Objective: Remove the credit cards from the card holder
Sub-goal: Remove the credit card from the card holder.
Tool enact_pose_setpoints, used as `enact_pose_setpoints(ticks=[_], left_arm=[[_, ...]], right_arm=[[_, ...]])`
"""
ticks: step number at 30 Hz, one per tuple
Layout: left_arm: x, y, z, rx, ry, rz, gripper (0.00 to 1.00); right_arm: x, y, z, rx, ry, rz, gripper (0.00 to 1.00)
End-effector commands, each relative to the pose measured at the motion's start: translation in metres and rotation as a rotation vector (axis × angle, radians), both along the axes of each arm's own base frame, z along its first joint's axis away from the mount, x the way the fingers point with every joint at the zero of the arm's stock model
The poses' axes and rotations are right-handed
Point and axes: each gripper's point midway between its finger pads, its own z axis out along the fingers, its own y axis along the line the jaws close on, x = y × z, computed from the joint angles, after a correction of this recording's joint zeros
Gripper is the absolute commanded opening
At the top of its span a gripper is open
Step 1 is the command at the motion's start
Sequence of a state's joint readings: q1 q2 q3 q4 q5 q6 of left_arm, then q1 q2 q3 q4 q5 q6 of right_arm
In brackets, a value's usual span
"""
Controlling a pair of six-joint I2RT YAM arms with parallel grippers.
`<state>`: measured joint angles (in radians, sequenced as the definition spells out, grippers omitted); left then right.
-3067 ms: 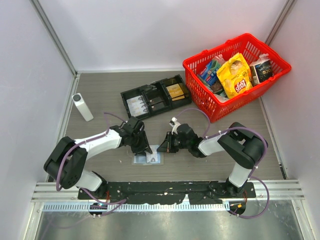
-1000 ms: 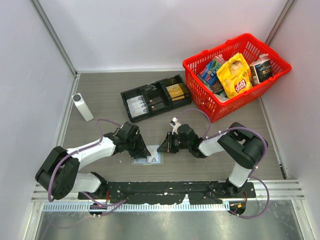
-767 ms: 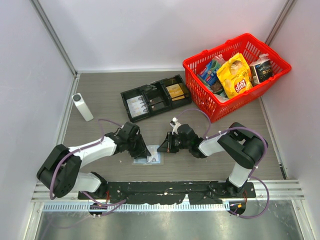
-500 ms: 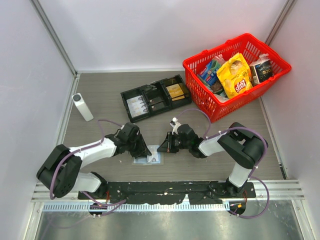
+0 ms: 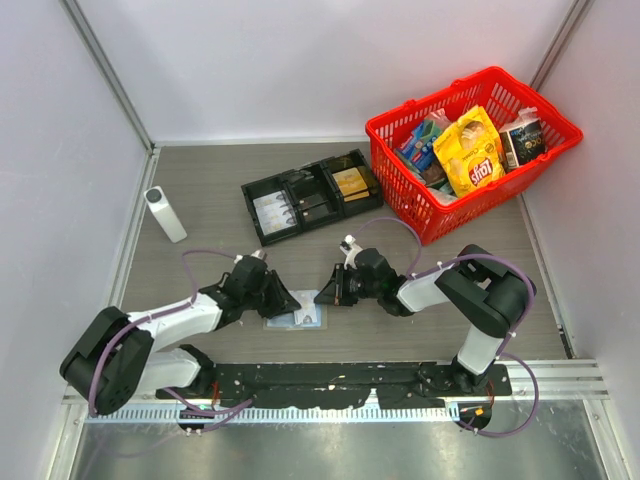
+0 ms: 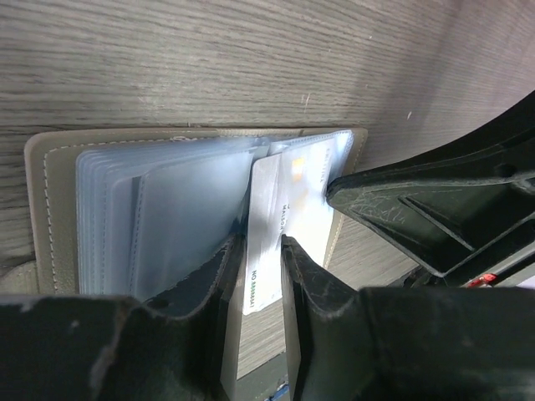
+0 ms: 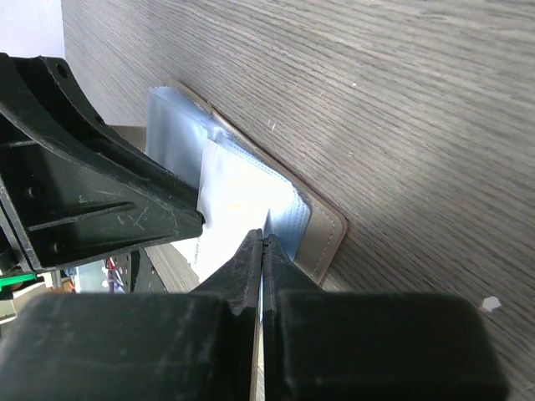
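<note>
Dragging the whole flat grey card holder [image 6: 50, 209] across the wood-grain bench [image 5: 200, 180] is the biggest risk we see. The right jaws, pressed together, pin it only by the edge nearest them, so a tight sleeve could tug it out from under their tip. Next, the glossy whitish credit card [image 6: 292, 209], partly out of the clear plastic sleeves [image 6: 175, 217], could slip. The left jaws stand narrow with its near end in their gap, but we cannot tell whether they actually clamp it. A skewed pull might also jam it.

The holder lies directly under both jaws, between them. We count one red plastic basket [image 5: 452, 215] well beyond the right jaws, one long black compartmented tray [image 5: 318, 180] ahead of both, and one white upright cylinder [image 5: 165, 213] well off the left jaws. There is one holder and one card showing; any others hidden in the sleeves we cannot count.
</note>
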<state>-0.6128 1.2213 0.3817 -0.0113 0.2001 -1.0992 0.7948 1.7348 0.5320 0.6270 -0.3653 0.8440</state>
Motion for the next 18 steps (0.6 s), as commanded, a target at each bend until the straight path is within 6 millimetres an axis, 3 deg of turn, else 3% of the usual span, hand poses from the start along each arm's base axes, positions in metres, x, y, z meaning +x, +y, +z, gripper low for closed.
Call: enact_pose_setpoints(ticks=[1,10,18], left_arm=[[0.019,0.010,0.004,0.016,-0.102,0.064,0.26],[0.019,0.012,0.017,-0.020,-0.158,0.074,0.14],[0.014,0.011,-0.003,0.023,-0.071,0.061,0.22]], right_arm=[[-0.021,-0.037,-0.055,-0.218,0.100,-0.011,0.02],[-0.020,-0.036,-0.056,-0.218,0.100,-0.006,0.02],[-0.020,-0.035,-0.057,-0.219,0.101,-0.006,0.02]])
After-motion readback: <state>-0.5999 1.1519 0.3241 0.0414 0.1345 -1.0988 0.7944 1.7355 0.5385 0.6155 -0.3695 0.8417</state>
